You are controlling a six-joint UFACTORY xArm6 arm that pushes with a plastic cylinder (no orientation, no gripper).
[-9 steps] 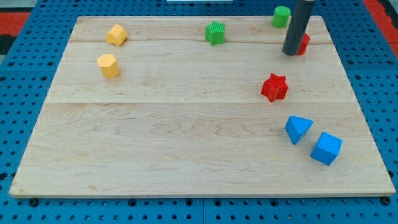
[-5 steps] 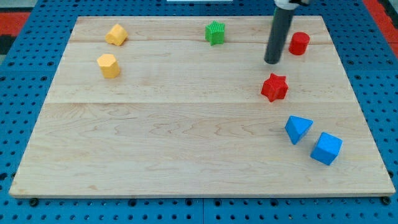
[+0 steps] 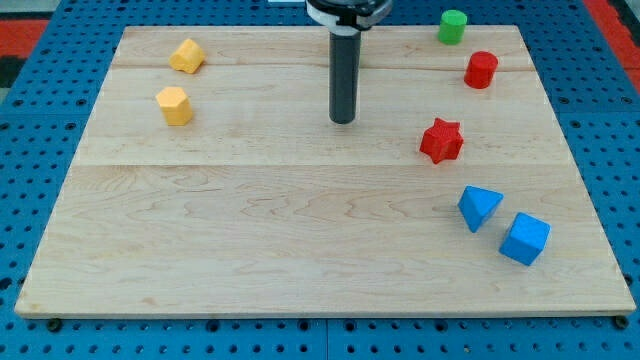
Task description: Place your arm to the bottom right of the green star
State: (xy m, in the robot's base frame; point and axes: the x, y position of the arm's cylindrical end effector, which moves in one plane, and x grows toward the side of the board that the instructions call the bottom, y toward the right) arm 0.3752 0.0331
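Observation:
My rod comes down from the view's top centre, and my tip rests on the wooden board. The green star is almost wholly hidden behind the rod, in the upper middle of the board. My tip stands just below where the star sat in the earlier frames, with bare wood around it. It touches no block. The red star is the nearest block in sight, to the right of my tip.
A green cylinder and a red cylinder stand at the top right. A blue triangular block and a blue cube sit at the lower right. Two yellow blocks are at the upper left.
My rod has swept left from beside the red cylinder to the board's upper middle and now covers the green star. No block has moved.

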